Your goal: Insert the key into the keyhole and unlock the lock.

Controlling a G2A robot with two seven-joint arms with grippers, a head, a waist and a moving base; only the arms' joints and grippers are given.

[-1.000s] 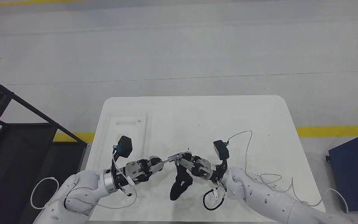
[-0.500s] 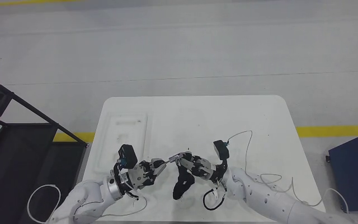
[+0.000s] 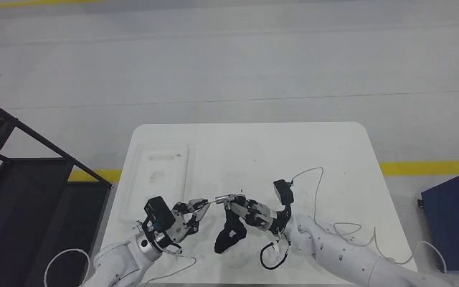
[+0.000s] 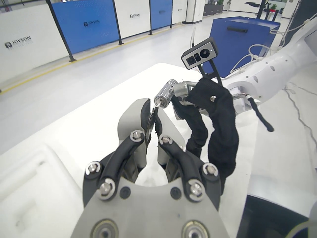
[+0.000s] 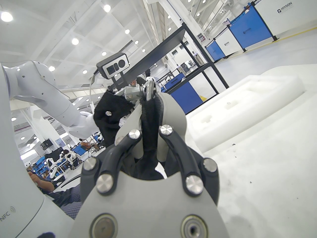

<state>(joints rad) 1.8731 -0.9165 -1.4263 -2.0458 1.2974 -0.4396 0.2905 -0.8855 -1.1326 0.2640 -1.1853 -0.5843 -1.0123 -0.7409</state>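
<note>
Above the white tabletop (image 3: 323, 158), the left gripper (image 4: 151, 109) — fingers pinching a small metal key (image 4: 155, 106) — meets the silver cylindrical lock (image 4: 165, 92), clamped between fingers of the right gripper (image 5: 148, 97).

A pale grey glossy floor (image 3: 229, 64) spreads around the white round-cornered table (image 3: 337, 154), crossed by a yellow painted stripe (image 3: 419, 168). A black metal-framed rack (image 3: 29, 190) stands just beside one side of the table, and a deep blue box-shaped cabinet (image 3: 439, 204) stands near the other. Farther off, a row of blue and white barrier panels on black posts (image 4: 81, 29) lines the floor, and round lamps (image 5: 107, 8) shine from the white beamed ceiling (image 5: 62, 13)
</note>
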